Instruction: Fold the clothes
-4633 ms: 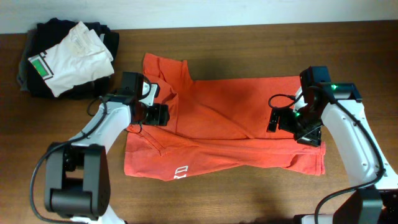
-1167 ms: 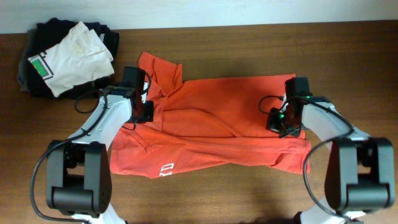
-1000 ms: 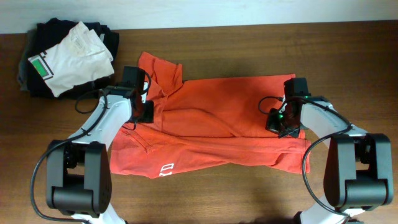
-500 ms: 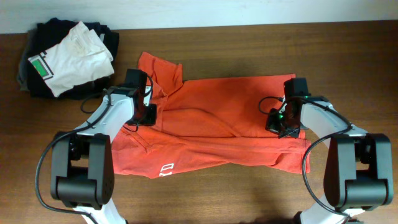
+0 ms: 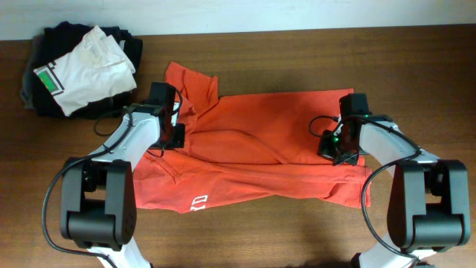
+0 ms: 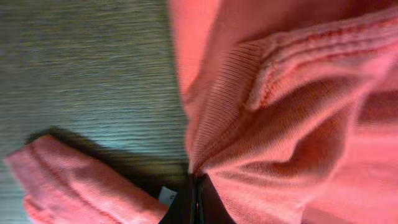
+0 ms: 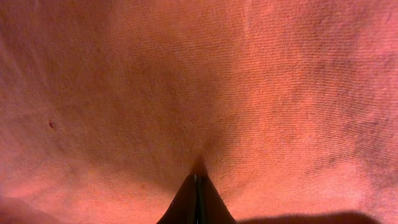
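Note:
The clothes, a red-orange T-shirt (image 5: pixel 260 149), lie half folded across the middle of the table, with white lettering (image 5: pixel 198 202) on the lower left part. My left gripper (image 5: pixel 176 135) is at the shirt's left side near the collar. In the left wrist view its jaws (image 6: pixel 196 186) are shut on a ridge of the red fabric (image 6: pixel 261 124), and a bit of white label (image 6: pixel 166 195) shows beside them. My right gripper (image 5: pixel 332 147) is on the shirt's right edge. Its jaws (image 7: pixel 196 180) are shut, pinching a pucker of fabric (image 7: pixel 199 93).
A pile of black garments (image 5: pixel 44 93) topped by a white garment with a green patch (image 5: pixel 85 63) sits at the far left corner. Bare wooden table (image 5: pixel 297 238) surrounds the shirt, and both arms reach in from the near edge.
My left gripper has closed on the fabric near the collar over the last second. The right gripper closed just before that and has stayed in place. Earlier, both arms and the shirt shifted left.

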Action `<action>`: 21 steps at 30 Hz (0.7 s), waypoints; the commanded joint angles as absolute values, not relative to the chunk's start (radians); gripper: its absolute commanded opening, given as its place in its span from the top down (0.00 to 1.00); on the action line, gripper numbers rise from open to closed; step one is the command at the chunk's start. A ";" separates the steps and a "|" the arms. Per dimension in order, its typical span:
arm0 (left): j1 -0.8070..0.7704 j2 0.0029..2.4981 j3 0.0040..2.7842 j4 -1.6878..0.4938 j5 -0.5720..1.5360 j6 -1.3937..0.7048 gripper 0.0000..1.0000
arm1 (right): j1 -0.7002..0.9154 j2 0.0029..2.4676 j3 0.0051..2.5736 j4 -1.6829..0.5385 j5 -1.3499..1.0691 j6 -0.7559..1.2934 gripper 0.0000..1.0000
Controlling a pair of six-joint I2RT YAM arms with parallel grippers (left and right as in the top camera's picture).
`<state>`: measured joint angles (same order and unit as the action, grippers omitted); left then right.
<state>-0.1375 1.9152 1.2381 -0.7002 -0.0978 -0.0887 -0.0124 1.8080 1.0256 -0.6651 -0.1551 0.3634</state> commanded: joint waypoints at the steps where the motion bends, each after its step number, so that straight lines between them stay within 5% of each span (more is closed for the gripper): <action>1: -0.096 1.913 1.246 -0.703 -0.159 -0.121 0.99 | -0.007 1.832 1.015 -0.686 -0.118 0.371 0.96; 21: 0.003 1.801 1.269 -0.788 -0.448 -0.296 0.99 | -0.037 1.832 1.016 -0.724 -0.010 0.429 0.96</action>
